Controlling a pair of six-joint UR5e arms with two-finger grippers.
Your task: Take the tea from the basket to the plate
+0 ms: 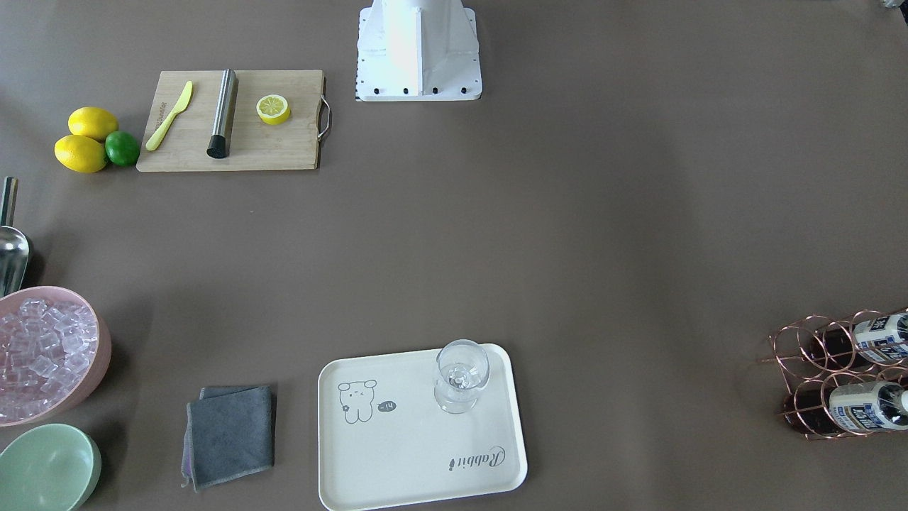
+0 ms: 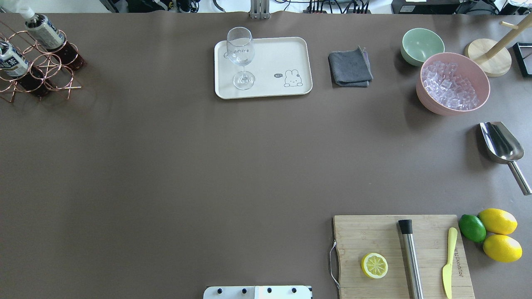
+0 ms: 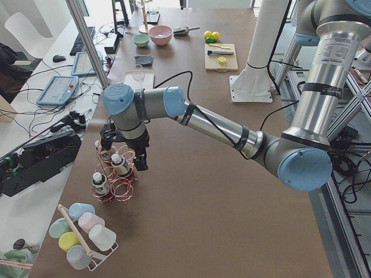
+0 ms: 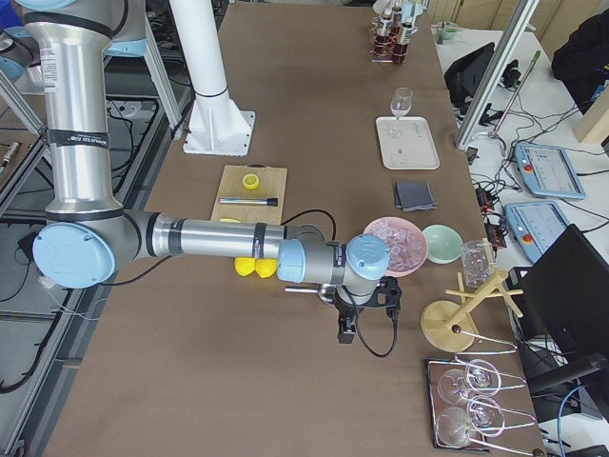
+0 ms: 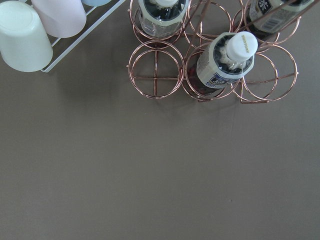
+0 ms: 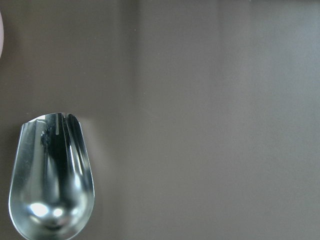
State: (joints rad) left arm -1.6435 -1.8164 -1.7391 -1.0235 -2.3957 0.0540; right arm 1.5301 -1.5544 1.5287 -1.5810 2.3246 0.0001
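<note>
The left gripper (image 3: pixel 123 152) is hovering just above the basket (image 3: pixel 119 184), where the tea (image 5: pixel 226 62) is standing; fingers apart or together, one cannot tell.

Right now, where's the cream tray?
In the overhead view the tray sits centrally at the far edge of the table, a wine glass standing on its left end and a grey cloth to its right.

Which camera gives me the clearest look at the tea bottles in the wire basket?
Left wrist: it looks straight down on the tea bottles in the basket, close up. Overhead and front views crop them at the edge; side views show them small.
</note>
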